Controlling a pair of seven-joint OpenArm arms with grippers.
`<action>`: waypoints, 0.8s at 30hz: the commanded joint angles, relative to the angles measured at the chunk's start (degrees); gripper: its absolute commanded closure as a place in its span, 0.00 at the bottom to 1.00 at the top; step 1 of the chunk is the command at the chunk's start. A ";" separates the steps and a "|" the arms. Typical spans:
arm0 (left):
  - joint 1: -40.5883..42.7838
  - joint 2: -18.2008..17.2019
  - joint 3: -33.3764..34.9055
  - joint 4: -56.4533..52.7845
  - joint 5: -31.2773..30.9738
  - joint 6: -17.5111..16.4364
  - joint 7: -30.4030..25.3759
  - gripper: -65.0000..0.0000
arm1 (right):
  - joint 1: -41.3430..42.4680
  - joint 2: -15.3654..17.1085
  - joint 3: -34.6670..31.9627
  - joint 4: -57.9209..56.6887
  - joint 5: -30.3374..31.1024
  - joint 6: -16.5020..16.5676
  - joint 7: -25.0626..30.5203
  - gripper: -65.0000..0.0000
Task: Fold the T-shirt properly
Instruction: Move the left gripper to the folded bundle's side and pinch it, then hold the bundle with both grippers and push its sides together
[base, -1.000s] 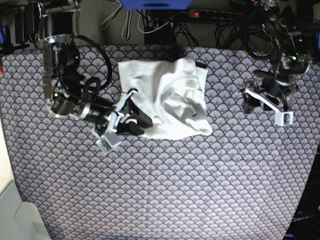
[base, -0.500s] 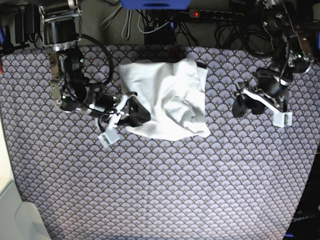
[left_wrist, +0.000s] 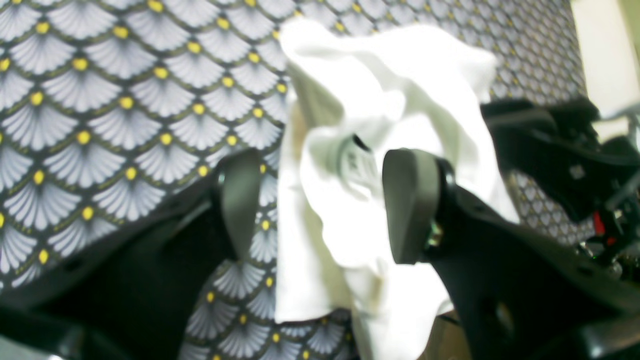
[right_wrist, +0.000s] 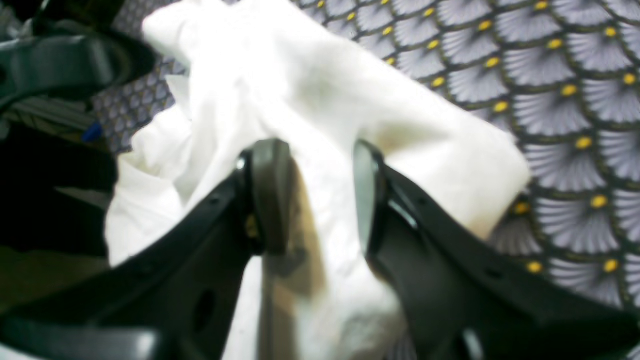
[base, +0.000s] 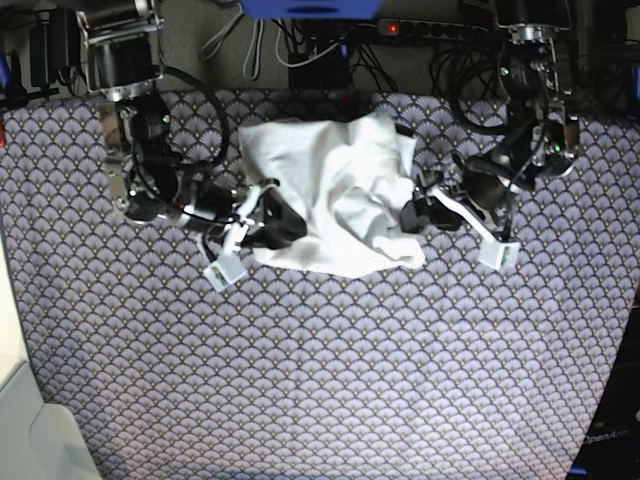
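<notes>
Table: your cloth (base: 330, 380) of grey fan scales with yellow dots covers it, bare along the near edge.
T-shirt: your white T-shirt (base: 335, 195) lies crumpled and partly folded at the far middle of the table, between your two arms.
Right fingers: your right gripper (right_wrist: 320, 195) has its fingers (right_wrist: 270, 195) set either side of a raised fold at the shirt's edge, part open and not closed on it; you are not gripping the shirt there.
Left fingers: your left gripper (left_wrist: 325, 205) stands wide apart at the shirt's other edge; one finger (left_wrist: 407, 200) is above the bunched cloth, the other over the bare table cloth, so nothing is held.
Label: a small tag (left_wrist: 352, 160) shows in the fold on the left wrist view; its writing is too blurred for you to read.
Room: cables and a power strip (base: 430, 30) with a red light run behind the table.
</notes>
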 joint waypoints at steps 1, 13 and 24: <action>-1.66 -0.33 0.03 0.22 -0.97 -0.33 -0.99 0.39 | 0.66 0.17 -0.32 0.78 0.52 0.38 0.01 0.70; -2.19 -0.33 3.99 -5.76 -0.97 -0.25 -0.99 0.34 | 1.10 0.26 -0.32 0.78 0.52 0.38 -0.08 0.70; -4.21 -0.24 8.82 -12.09 -0.97 0.11 -1.52 0.34 | 1.10 0.26 -0.23 0.78 0.52 0.38 0.01 0.70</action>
